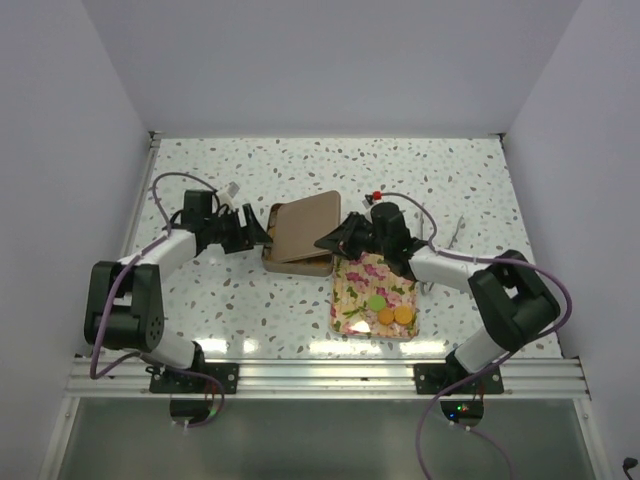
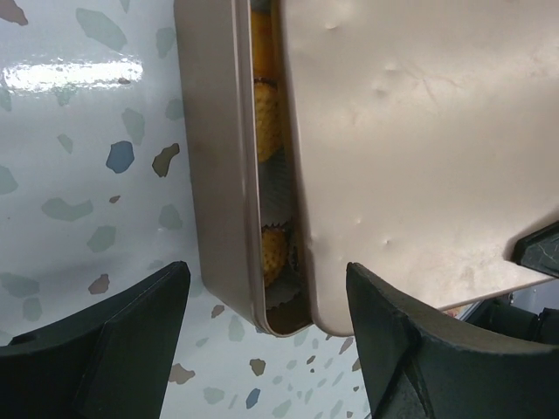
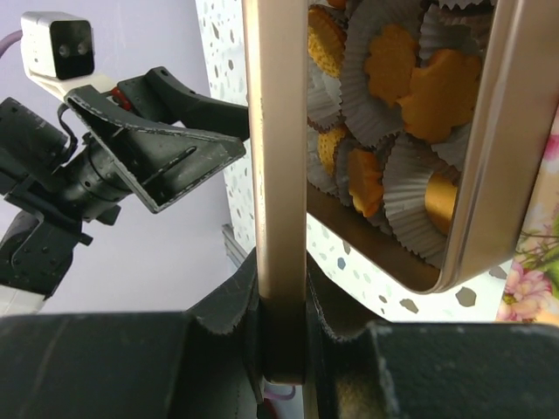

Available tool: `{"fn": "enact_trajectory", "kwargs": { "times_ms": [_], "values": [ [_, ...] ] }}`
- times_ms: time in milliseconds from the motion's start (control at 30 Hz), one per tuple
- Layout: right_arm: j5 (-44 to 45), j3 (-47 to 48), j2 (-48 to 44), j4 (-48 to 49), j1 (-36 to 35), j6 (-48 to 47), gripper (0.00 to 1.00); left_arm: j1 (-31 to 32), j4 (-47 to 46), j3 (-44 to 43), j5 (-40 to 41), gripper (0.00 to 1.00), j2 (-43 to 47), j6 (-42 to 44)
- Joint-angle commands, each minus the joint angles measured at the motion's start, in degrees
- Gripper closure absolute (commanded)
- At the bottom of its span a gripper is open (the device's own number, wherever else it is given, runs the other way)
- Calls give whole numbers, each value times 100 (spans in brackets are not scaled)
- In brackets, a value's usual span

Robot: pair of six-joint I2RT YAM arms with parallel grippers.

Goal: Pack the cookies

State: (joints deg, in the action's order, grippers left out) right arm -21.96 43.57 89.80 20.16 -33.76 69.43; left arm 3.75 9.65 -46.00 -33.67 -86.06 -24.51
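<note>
Three cookies lie at the near end of the floral tray (image 1: pixel 352 285): a green disc (image 1: pixel 375 302) and two orange ones (image 1: pixel 387 316). Left of the tray is a gold tin (image 1: pixel 295 266) with its lid (image 1: pixel 305 225) lying askew on top, leaving a gap. My right gripper (image 1: pixel 335 240) is shut on the lid's edge (image 3: pixel 281 262). Inside the tin (image 3: pixel 463 253) are orange pieces in white paper cups (image 3: pixel 402 105). My left gripper (image 2: pixel 266 349) is open, with a corner of the tin (image 2: pixel 218 157) and lid (image 2: pixel 410 131) between its fingers, touching neither.
The speckled tabletop (image 1: pixel 200 300) is walled in white on three sides. A metal rail (image 1: pixel 320 372) runs along the near edge by the arm bases. The left arm's wrist (image 3: pixel 105 175) shows just beyond the lid in the right wrist view.
</note>
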Motion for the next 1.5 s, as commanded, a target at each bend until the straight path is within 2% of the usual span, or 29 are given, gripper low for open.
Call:
{"fn": "enact_trajectory", "kwargs": {
  "times_ms": [0,167,300,433,533,733,867,1033,1100,1467],
  "values": [
    [209,-121,327,207,-52,27,85,-50,-446,56,-333,22,-139,-27],
    [86,-121,521,286,-61,115,80,-41,-517,30,-403,22,-218,-63],
    [25,-130,521,164,-96,80,69,-41,-525,-14,-412,22,-271,-80],
    [-2,-77,477,-178,-87,-26,62,-41,-534,-32,-421,22,-297,-97],
    [-11,2,416,-407,-87,-131,62,-41,-552,-41,-403,22,-280,-133],
    [95,292,337,-1443,-87,-518,57,-41,-605,-32,-351,22,-262,-203],
    [174,433,293,-1910,-87,-764,45,-41,-622,3,-325,22,-218,-212],
    [253,538,214,-2323,-87,-922,39,-41,-648,47,-316,22,-165,-238],
    [280,591,196,-2446,-87,-975,31,-32,-649,65,-316,22,-139,-264],
    [534,925,64,-3457,-87,-1283,30,-32,-693,73,-280,22,-104,-308]
  ]
}}
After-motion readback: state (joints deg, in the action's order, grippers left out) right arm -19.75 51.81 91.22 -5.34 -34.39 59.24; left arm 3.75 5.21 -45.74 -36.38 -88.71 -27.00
